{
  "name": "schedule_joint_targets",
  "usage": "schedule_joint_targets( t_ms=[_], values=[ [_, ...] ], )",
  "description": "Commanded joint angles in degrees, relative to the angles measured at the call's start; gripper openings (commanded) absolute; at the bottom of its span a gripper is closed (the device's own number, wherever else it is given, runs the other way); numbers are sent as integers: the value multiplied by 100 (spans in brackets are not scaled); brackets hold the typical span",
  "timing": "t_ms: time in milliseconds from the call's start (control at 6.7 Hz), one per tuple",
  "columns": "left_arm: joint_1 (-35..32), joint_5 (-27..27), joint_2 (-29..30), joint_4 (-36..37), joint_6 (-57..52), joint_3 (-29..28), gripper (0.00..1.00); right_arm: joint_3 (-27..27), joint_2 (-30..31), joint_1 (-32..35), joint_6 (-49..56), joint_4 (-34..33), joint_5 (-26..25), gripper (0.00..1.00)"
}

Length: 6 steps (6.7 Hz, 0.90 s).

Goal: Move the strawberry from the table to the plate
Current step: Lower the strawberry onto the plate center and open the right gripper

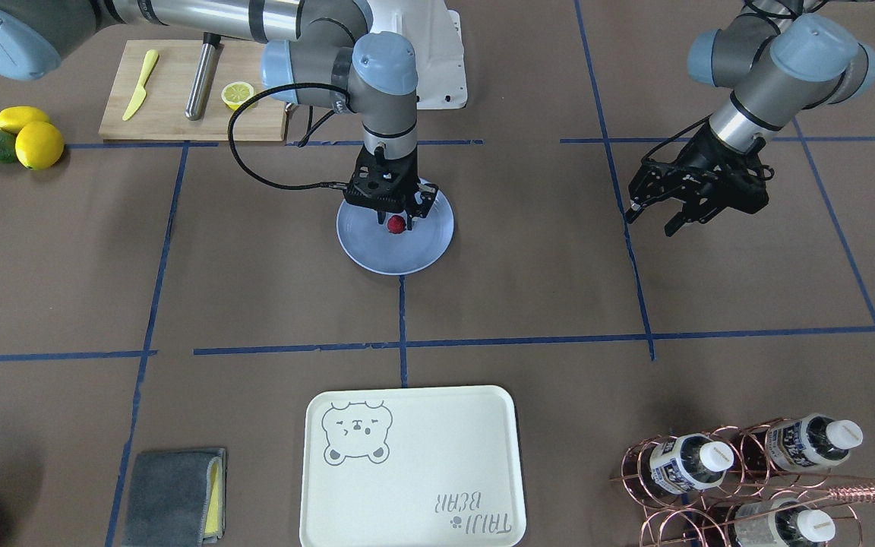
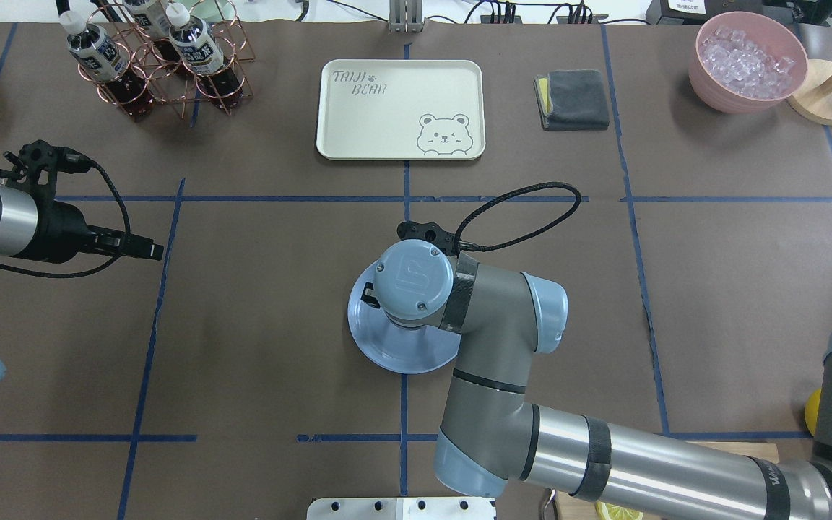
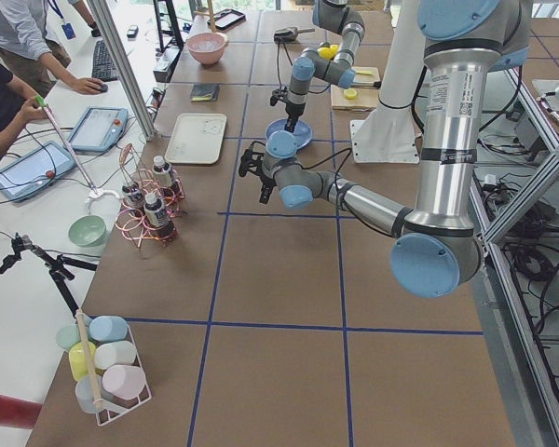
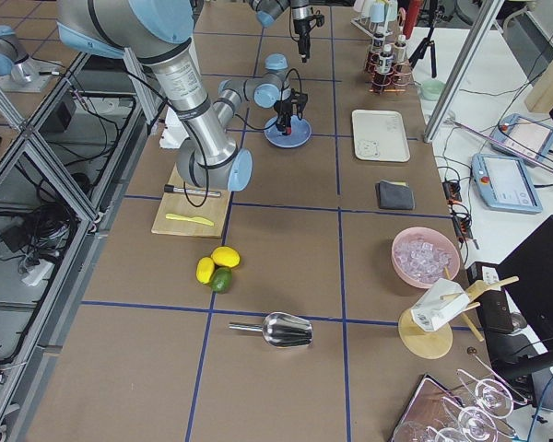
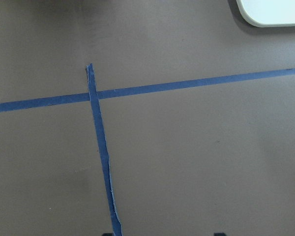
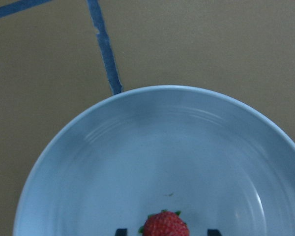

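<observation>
The small red strawberry (image 1: 396, 223) lies on the pale-blue plate (image 1: 377, 258), near its middle. My right gripper (image 1: 395, 216) points straight down over it, open. In the right wrist view the strawberry (image 6: 165, 225) sits between the two dark fingertips with a gap on each side, on the plate (image 6: 162, 147). In the overhead view the right wrist hides the berry and most of the plate (image 2: 387, 355). My left gripper (image 1: 654, 219) hangs open and empty above the brown table (image 1: 529, 289), well off to the side. Its wrist view shows only paper, blue tape and a corner of the cream tray.
A cream bear tray (image 1: 411, 467) lies at the far edge, with a grey cloth (image 1: 172, 497) and a copper rack of bottles (image 1: 741, 471) at either side. A cutting board (image 1: 172, 114) holds a knife and lemon half; lemons (image 1: 39, 144) lie beside it.
</observation>
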<state>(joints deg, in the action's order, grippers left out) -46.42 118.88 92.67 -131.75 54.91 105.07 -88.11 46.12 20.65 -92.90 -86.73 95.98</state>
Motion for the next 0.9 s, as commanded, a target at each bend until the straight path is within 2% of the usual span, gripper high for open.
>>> schedule_joint_targets(
  t_ms=[0, 149, 299, 448, 597, 746],
  values=[
    [-7, 21, -47, -9, -24, -13, 75, -240, 46, 35, 0, -10, 61, 100],
    [-42, 21, -143, 0, -181, 4, 75, -651, 290, 244, 9, -19, 366, 100],
    [-121, 21, -379, 9, -731, 22, 74, -1264, 841, 603, 131, -11, 865, 100],
    [-478, 39, -599, 18, -1406, -21, 74, -1914, 1464, 841, 767, -10, 1061, 100],
    [-839, 39, -897, 35, -2214, -57, 74, -2391, 2167, 1000, 1461, -2, 1063, 100],
    [-1373, 161, -1161, 70, -3074, -109, 74, -2813, 2931, 1428, 2277, 33, 1307, 100]
  ],
)
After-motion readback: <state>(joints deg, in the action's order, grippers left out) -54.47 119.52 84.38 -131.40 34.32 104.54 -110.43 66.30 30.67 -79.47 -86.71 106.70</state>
